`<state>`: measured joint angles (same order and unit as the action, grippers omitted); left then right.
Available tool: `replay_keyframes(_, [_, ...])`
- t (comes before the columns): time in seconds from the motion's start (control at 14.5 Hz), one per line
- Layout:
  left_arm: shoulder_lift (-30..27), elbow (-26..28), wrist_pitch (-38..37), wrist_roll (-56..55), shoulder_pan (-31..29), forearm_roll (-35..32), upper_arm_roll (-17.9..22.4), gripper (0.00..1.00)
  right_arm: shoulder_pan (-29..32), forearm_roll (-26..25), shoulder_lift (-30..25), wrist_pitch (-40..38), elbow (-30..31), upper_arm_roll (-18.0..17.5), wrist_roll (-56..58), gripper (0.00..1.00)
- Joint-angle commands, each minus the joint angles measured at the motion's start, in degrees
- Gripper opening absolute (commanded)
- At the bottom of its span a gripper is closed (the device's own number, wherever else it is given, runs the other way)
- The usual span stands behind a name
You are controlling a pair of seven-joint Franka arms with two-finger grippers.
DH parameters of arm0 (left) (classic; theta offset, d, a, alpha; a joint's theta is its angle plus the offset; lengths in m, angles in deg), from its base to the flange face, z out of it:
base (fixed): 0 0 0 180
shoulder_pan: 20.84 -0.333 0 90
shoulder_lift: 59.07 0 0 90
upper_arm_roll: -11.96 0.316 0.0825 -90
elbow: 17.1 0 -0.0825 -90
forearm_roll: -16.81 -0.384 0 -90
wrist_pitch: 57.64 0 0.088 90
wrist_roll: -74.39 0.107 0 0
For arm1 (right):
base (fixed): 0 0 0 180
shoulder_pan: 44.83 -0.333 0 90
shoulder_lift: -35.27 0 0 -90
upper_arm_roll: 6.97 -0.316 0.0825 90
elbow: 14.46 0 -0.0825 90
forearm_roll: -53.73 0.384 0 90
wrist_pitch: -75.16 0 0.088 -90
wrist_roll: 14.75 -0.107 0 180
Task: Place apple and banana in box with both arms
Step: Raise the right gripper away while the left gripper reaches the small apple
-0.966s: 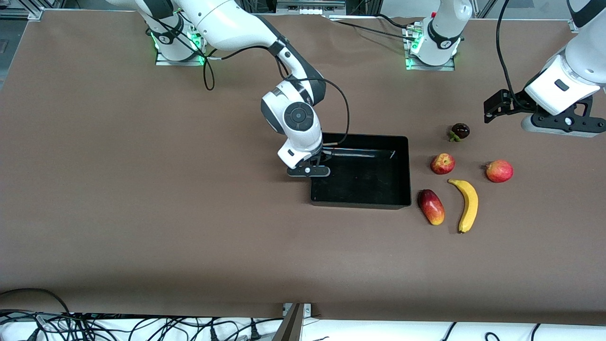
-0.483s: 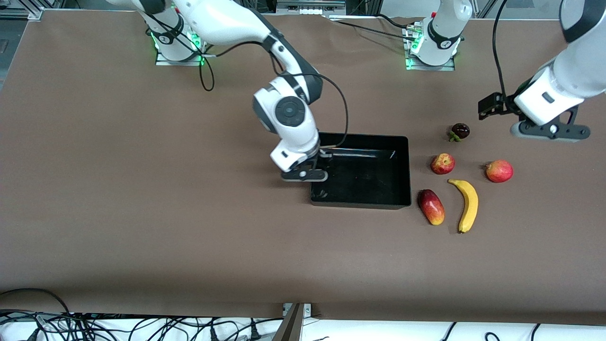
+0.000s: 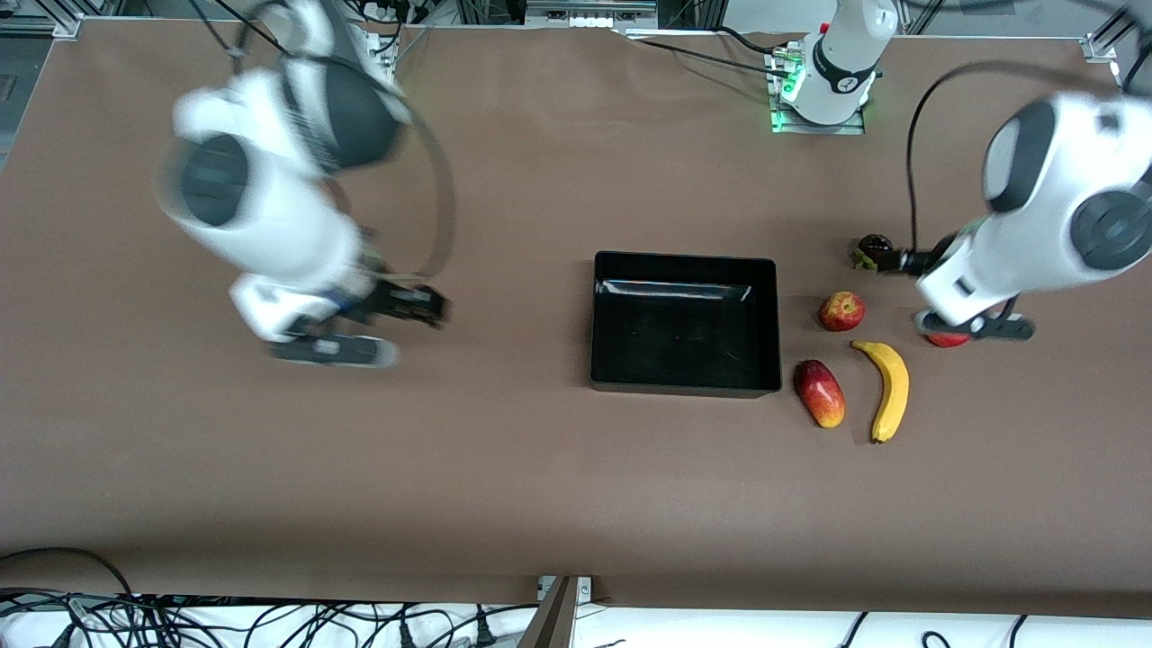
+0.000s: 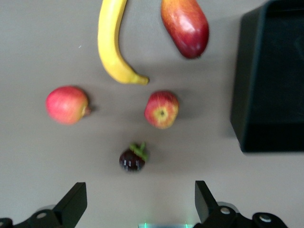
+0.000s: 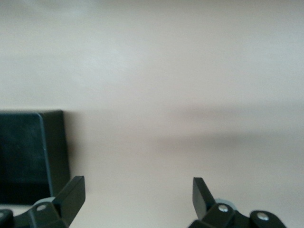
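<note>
The apple [image 3: 841, 310] sits on the table [image 3: 540, 468], just beside the box [image 3: 684, 322], off its 3 o'clock side. It has a pale dimple on top, easy to see in the left wrist view [image 4: 161, 109]. The banana [image 3: 889, 389] lies on the table too, at about 5 o'clock from the apple. Its top tip is near the apple. The box is black and has nothing in it.

So no part of the job is done yet, I think. Both fruits must go into the box.

Other fruits lie close by. A long red fruit [image 3: 820, 392] is at 9 o'clock from the banana, near the box corner. A round red fruit [image 3: 945, 339] is at 3 o'clock from the apple, mostly hidden under the left arm. A small dark fruit [image 3: 874, 250] is at 1 o'clock from the apple.

The left end effector [image 3: 975, 326] hangs over that round red fruit. Its fingers [image 4: 71, 205] are spread wide and hold nothing. The apple and banana are right there for it.

The right end effector [image 3: 335, 349] is over bare table, well apart from the box, at its 9 o'clock. Its fingers [image 5: 70, 194] are spread wide too, with nothing between them. It has a long way to go to reach any fruit.
</note>
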<state>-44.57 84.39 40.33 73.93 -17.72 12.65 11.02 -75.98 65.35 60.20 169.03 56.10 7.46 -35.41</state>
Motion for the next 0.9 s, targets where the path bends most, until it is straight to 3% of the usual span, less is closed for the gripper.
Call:
replay_keyframes(0.0, [-0.3, 10.3, 13.9, 4.5, -2.8, -0.8, -0.3, 1.00, 1.0, 1.0, -11.1, -3.7, 10.8, 4.4, 8.0, 1.00])
replay_keyframes(0.21, [-0.2, 19.3, 28.2, 4.2, -3.3, -0.4, -0.3, 1.00, 0.9, -1.8, -19.6, -3.4, 20.2, 9.5, 15.2, 1.00])
replay_keyframes(0.34, [-0.2, 23.0, 33.9, 3.8, -3.2, 0.4, -0.5, 1.00, 0.9, -6.2, -22.4, -3.6, 22.3, 9.7, 16.3, 1.00])
replay_keyframes(0.48, [1.0, 23.4, 34.7, 3.9, -3.2, 4.6, -0.8, 1.00, 1.9, -6.4, -23.2, -3.5, 23.4, 9.3, 16.3, 1.00])
replay_keyframes(0.55, [1.8, 23.4, 35.2, 3.9, -2.9, 6.2, -1.0, 1.00, 4.2, -6.4, -23.3, -3.6, 23.7, 7.7, 16.3, 1.00])
replay_keyframes(0.83, [6.1, 23.7, 41.0, 4.3, -2.4, 4.7, -0.9, 1.00, 19.6, -7.9, -24.3, -2.7, 25.1, -7.5, 16.5, 1.00])
